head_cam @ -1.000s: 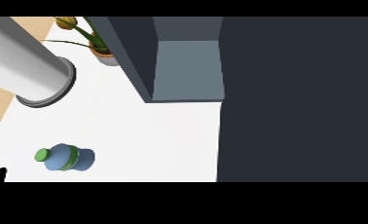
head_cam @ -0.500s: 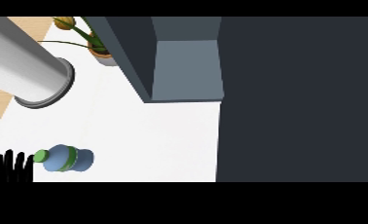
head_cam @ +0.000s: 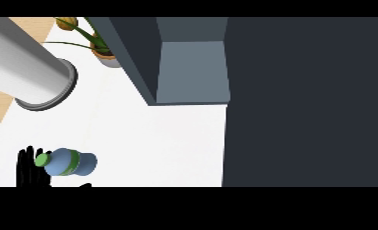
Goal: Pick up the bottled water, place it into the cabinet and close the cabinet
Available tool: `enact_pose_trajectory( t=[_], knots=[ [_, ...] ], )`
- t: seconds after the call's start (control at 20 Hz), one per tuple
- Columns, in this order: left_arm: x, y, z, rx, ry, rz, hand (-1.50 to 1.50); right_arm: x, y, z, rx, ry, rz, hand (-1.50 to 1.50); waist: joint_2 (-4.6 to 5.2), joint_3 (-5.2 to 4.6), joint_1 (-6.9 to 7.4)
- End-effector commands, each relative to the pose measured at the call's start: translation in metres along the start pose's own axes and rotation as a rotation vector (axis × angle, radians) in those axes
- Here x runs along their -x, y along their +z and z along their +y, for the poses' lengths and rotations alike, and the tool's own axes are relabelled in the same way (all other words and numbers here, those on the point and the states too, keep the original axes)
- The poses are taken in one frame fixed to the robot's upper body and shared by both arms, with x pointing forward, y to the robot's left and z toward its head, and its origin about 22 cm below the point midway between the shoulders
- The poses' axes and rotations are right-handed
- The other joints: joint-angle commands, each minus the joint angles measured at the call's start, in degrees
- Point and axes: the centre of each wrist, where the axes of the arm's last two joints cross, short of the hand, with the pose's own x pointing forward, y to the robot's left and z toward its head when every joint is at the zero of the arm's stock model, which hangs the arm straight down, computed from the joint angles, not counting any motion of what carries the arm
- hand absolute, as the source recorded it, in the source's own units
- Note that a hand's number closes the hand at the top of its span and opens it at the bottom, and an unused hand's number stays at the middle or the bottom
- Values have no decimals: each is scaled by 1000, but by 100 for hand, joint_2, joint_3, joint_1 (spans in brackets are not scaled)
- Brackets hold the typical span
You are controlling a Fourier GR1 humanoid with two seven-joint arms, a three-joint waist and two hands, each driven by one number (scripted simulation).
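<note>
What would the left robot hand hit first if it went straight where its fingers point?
The left robot hand points away from the robot, so the bottled water sits beside that line, to its right. Ahead is bare counter, then probably the grey cylinder; its height is unclear.

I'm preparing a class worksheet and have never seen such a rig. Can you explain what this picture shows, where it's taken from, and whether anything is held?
This is a humanoid robot's view from its head, looking steeply down at a white kitchen counter. The black shape at lower left is its left hand, fingers straight, beside a blue plastic water bottle with a green cap. Nothing is held yet; the right hand is out of view. Further up are a dark grey cabinet with an open blue-grey compartment, a green potted plant, and a large grey cylinder I cannot identify.
</note>
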Motion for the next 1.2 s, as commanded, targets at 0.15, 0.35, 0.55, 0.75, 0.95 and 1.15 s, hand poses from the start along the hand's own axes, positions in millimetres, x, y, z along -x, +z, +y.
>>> enact_pose_trajectory(
  t=[0.15, 0.35, 0.55, 0.75, 0.95, 1.15],
  knots=[
    [25, -5, 11, -29, -23, 4, -150, -46, -5, 19, 11, 7, -78, -150, 5, 0, 23],
    [46, -15, 5, -34, -28, -5, -150, -34, 1, 1, -2, 19, -96, -150, 15, 0, 34],
    [53, -14, 9, -7, 44, -12, -150, -43, 5, 0, -11, 27, -86, -150, 10, -1, 37],
    [51, -29, 34, -3, 149, -20, -150, -30, 18, -2, -13, 8, -80, -150, -3, -3, -11],
    [59, -33, 6, 51, 225, -41, -150, -48, 7, 4, -21, 45, -84, -150, 17, -3, 60],
    [62, -36, -8, 50, 256, -71, 150, -39, 13, -4, -5, 37, -82, -150, 6, 4, 52]
  ],
)
